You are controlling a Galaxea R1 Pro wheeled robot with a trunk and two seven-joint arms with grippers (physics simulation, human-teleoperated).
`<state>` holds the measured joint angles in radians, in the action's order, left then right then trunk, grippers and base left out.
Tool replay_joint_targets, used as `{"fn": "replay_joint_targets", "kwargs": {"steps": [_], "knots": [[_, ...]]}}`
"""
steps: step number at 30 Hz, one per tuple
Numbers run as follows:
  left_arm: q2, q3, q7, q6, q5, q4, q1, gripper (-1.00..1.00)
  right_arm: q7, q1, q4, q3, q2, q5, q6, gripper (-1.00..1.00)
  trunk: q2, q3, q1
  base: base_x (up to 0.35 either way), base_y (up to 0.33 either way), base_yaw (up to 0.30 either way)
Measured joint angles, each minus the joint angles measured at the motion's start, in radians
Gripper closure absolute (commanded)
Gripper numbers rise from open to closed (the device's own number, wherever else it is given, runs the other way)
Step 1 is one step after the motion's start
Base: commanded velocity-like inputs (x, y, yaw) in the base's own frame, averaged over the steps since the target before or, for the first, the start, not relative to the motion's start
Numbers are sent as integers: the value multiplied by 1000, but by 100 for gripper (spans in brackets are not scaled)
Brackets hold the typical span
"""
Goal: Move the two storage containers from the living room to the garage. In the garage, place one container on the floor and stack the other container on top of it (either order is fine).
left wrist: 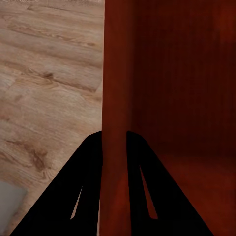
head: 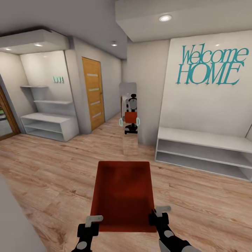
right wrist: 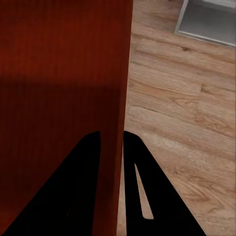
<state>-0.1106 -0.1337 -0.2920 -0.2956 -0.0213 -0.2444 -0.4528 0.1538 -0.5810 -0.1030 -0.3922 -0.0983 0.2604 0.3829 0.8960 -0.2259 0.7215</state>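
1. We face a hallway with a light wood plank floor (head: pixel 52 168), pale walls and a grey ceiling set with spotlights (head: pixel 165 18).
2. On the wall to our right, teal lettering (head: pixel 210 64) reads "Welcome HOME", above a low white shelf unit (head: pixel 206 154) standing on the floor.
3. At far left a second white shelf unit (head: pixel 49 124) fills an alcove, and beside it is a wooden door (head: pixel 93 92) with pale horizontal strips.
4. Straight ahead a tall narrow mirror (head: pixel 128 115) leans against the wall corner and reflects our own body with an orange-red box in front of it.
5. The storage container (head: pixel 123 196), orange-red, open-topped and empty, is held out in front of us above the plank floor, between both arms.
6. Our left claw (head: pixel 91 224) is closed on the container's left wall near the near corner; in the left wrist view one dark finger (left wrist: pixel 81 187) lies outside the wall and the other inside.
7. Our right claw (head: pixel 158 216) grips the right wall the same way, its fingers (right wrist: pixel 81 187) straddling the thin wall.
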Motion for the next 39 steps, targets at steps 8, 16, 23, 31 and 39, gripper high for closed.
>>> {"fn": "replay_joint_targets", "kwargs": {"steps": [8,16,23,31,39], "knots": [[0,0,0,1,1,-1,0,100,0,0,0,0,0,0,0,100,0,0,0,322,0,0],[0,0,0,1,1,0,0,100,0,0,0,0,0,1,0,100,0,0,0,322,0,0],[0,0,0,1,1,-1,0,100,0,0,0,0,0,1,0,100,0,0,0,322,0,0],[1,-1,0,0,-1,0,0,100,1,0,0,0,0,0,0,100,0,0,0,322,0,0],[1,-1,1,1,-1,-1,0,100,2,0,0,0,-1,0,0,100,0,0,0,322,0,0]]}}
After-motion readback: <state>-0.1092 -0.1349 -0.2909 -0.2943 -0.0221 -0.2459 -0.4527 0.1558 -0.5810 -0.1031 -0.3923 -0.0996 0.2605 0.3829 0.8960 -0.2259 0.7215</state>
